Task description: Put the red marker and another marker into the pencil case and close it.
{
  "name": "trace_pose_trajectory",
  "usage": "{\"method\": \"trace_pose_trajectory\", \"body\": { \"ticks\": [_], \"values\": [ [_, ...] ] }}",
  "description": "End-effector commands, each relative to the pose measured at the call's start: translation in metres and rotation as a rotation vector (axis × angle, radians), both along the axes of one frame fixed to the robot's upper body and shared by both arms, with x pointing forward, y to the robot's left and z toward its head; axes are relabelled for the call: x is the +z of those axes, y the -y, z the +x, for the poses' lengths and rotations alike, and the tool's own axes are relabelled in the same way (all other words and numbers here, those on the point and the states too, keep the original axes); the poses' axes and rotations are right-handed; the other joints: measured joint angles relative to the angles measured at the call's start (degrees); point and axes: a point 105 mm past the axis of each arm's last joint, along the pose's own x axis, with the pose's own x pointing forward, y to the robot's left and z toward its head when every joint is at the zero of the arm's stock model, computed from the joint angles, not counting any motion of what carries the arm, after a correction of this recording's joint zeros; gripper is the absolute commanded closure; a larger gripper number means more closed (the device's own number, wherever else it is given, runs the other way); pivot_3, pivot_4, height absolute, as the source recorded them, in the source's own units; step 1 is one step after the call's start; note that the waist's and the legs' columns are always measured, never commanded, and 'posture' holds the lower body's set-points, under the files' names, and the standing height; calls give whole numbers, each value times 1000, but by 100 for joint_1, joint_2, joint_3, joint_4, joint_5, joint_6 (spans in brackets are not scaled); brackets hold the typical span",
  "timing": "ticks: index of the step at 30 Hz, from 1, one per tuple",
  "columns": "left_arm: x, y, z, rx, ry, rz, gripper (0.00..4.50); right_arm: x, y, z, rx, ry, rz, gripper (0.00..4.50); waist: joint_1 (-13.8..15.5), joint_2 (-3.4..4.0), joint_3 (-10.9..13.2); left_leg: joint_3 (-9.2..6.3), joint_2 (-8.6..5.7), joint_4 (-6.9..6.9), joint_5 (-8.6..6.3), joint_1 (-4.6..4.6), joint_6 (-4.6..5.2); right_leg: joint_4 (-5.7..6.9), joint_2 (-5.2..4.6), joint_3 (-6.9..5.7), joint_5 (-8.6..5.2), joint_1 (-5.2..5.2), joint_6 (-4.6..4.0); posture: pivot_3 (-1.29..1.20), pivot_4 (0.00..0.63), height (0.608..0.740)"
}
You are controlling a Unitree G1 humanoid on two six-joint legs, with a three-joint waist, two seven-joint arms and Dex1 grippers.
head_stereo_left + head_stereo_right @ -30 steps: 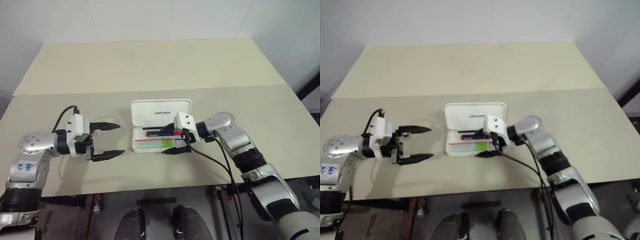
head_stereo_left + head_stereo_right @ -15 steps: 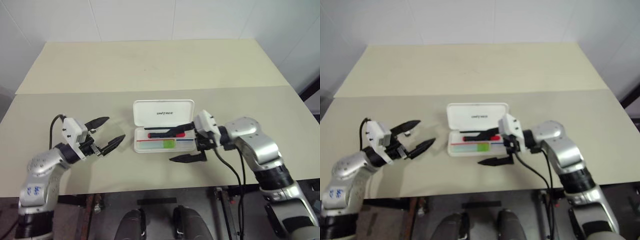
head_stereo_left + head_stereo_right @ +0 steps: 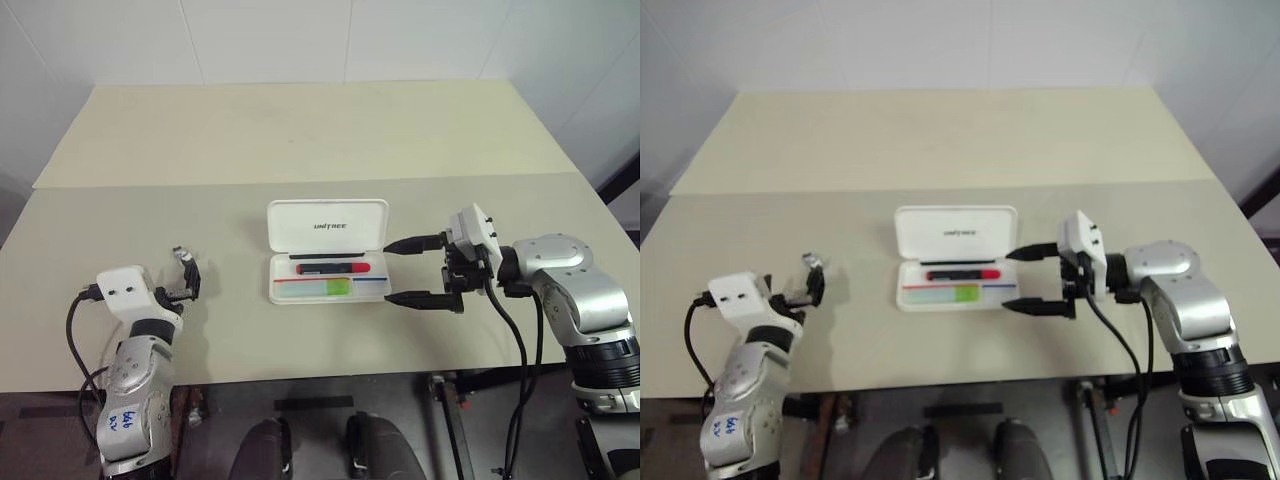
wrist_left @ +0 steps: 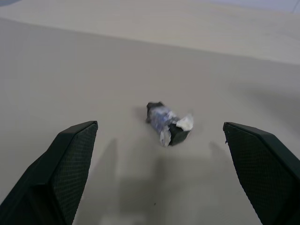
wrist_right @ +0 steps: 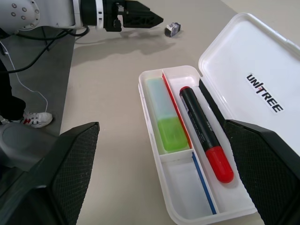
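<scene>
Inside the pencil case (image 3: 327,249) lay the red marker (image 3: 331,268) and green highlighter (image 3: 327,288); only the spread right (image 3: 415,270) claw stood beside the open case.

Lighting is even and fairly bright, apparently from overhead, since shadows fall short and soft. The table (image 3: 300,130) shows no harsh glare, just a mild sheen toward its far edge. In the right eye view the picture looks slightly softer and hazier than in the left eye view. In the left wrist view a small crumpled scrap (image 4: 168,123) sits blurred, with a faint shadow beside it, while the near black fingers (image 4: 61,173) are reasonably sharp. The pencil case (image 5: 262,56) lid shines bright white without washing out its lettering.
</scene>
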Motion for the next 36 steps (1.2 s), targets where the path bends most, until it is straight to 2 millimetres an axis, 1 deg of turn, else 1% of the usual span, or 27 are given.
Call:
{"method": "trace_pose_trajectory", "body": {
  "ticks": [1,8,16,19,26,33,36],
  "values": [
    [15,8,12,8,36,24,7,13,7,2,-9,58,-4,20,37,-2,1,-1,0,2,0,-1,0,1,0,-1,1,1,1,0,150,740],
    [8,9,26,63,-30,20,7,14,7,0,-12,68,-2,20,125,-2,1,4,2,-6,-2,-2,0,-15,4,2,2,-1,3,0,150,740],
    [-3,7,35,138,-111,60,7,15,10,0,-35,80,3,20,143,-2,1,6,-1,0,-7,-5,7,-20,1,0,6,2,8,0,150,740],
    [-6,11,41,137,-136,76,7,15,8,0,-38,83,8,20,143,-2,1,5,0,-1,-7,-4,7,-20,2,0,5,1,8,0,150,740],
    [-10,17,49,146,-171,84,7,13,8,-1,-46,87,14,20,170,-2,1,6,-2,2,-6,-4,6,-19,1,-2,7,2,11,0,150,740],
    [-18,21,51,167,-207,43,7,13,7,-1,-50,90,17,20,235,-2,0,7,-2,6,-4,-2,3,-14,1,-6,14,3,13,0,150,740],
    [-19,24,51,158,-208,20,577,12,5,-1,-48,92,18,0,256,-2,0,8,-3,5,-4,-2,3,-16,0,-6,14,3,14,0,150,740]
  ]
}}
